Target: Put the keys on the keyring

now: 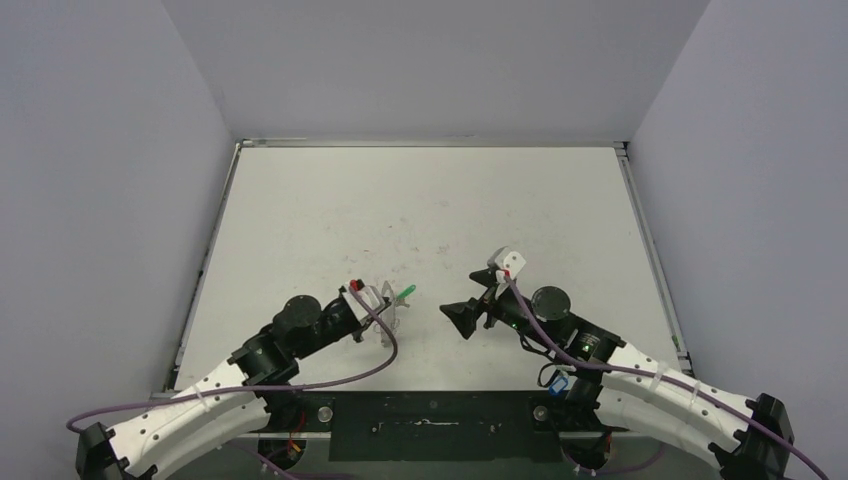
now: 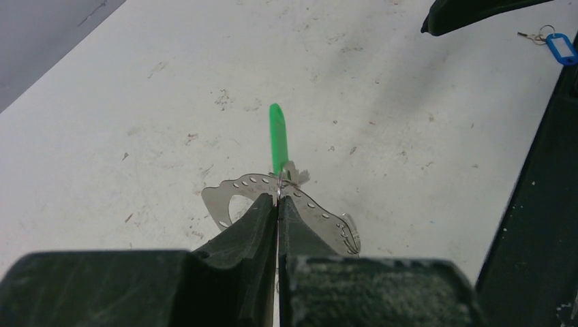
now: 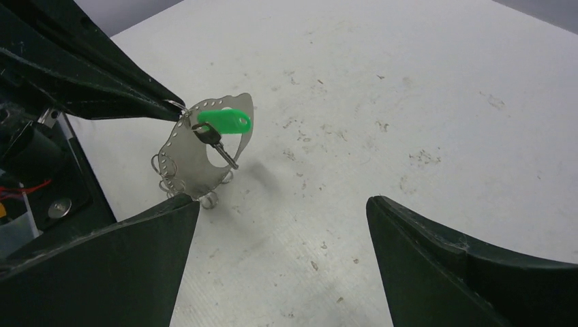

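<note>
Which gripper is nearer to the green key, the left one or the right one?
Left. The left gripper is shut on the keyring, and the green key hangs right at its tip. The right gripper stands open and apart from it, holding nothing.

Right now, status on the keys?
Left gripper shut on keyring, green key hanging from it. Right gripper open, empty. Blue key loose on table. Nothing blocking.

Soft, even light from overhead, bright on the pale table (image 1: 420, 210), with no glare. Under the left gripper (image 2: 279, 196), the keyring (image 2: 320, 216) throws only a faint, blurry shadow. Nearest each wrist camera the dark fingers (image 3: 123, 272) look soft and underexposed; the surface beyond them is sharp.
</note>
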